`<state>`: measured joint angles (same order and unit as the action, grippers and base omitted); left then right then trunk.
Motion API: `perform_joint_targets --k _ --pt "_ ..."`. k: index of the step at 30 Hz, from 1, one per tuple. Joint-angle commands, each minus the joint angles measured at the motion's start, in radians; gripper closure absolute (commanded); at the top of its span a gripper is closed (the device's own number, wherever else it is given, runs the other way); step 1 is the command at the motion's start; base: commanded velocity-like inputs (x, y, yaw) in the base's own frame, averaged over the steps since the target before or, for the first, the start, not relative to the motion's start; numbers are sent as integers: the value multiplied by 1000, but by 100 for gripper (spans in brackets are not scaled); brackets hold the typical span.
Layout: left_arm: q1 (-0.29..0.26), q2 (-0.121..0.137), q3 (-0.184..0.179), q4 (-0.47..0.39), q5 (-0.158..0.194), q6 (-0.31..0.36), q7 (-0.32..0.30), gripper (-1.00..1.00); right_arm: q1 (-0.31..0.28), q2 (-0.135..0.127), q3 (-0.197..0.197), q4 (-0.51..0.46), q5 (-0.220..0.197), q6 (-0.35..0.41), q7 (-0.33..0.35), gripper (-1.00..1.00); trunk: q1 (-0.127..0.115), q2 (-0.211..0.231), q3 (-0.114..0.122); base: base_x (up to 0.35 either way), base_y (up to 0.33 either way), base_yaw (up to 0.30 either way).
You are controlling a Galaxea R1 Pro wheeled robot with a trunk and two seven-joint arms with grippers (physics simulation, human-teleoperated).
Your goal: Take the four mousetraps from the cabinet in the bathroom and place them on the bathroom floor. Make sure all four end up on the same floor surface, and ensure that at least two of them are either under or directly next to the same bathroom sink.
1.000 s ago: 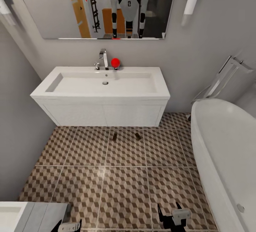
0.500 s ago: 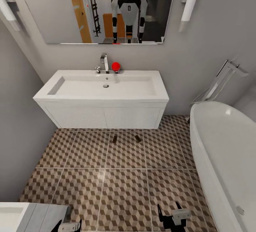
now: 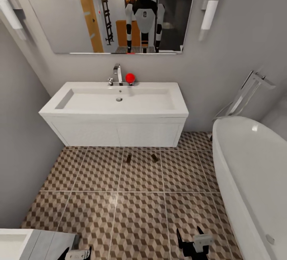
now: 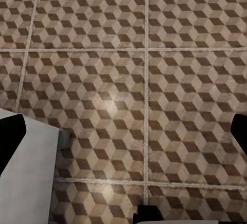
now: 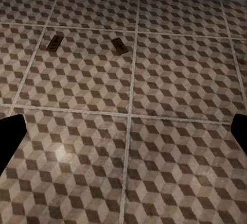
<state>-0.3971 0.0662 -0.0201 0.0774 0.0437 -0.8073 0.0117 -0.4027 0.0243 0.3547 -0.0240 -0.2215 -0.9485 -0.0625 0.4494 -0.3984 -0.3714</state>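
Grey walls enclose a small bathroom; the bathroom floor carries square tiles with a brown, beige and white cube pattern and pale grout lines.

1. Head view, 12 o'clock: the bathroom sink, a white wall-hung basin and vanity block. A chrome tap stands at its rear edge, with a red ball just beside the tap.
2. Above the sink: a mirror. It reflects the white-and-black robot, an orange-brown door and an orange-brown unit behind the robot. A small dark mark sits on the reflected chest; it cannot be read.
3. Head view, 3 o'clock: a white bathtub, with a chrome floor-standing filler behind it.
4. Head view, 7 o'clock: a white drawer unit.
5. Two mousetraps lie flat on the floor just in front of the sink, near each other but apart: the left mousetrap and the right mousetrap. No label or red mark is legible at this size.
6. The left tool, at 7 o'clock, is released and grasps nothing.
7. The right tool, at 5 o'clock, is released and grasps nothing.
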Motion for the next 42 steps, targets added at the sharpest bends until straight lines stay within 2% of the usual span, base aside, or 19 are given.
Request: perform_joint_targets --k 1,42 --pt "-2 0 -3 4 4 -6 1 -100 -1 0 9 1 -4 -3 -7 -100 1 -2 0 0 0 0" --pt "-2 0 -3 4 4 -6 1 -100 -1 0 9 1 -4 -3 -7 -100 1 -2 66 0 0 0"
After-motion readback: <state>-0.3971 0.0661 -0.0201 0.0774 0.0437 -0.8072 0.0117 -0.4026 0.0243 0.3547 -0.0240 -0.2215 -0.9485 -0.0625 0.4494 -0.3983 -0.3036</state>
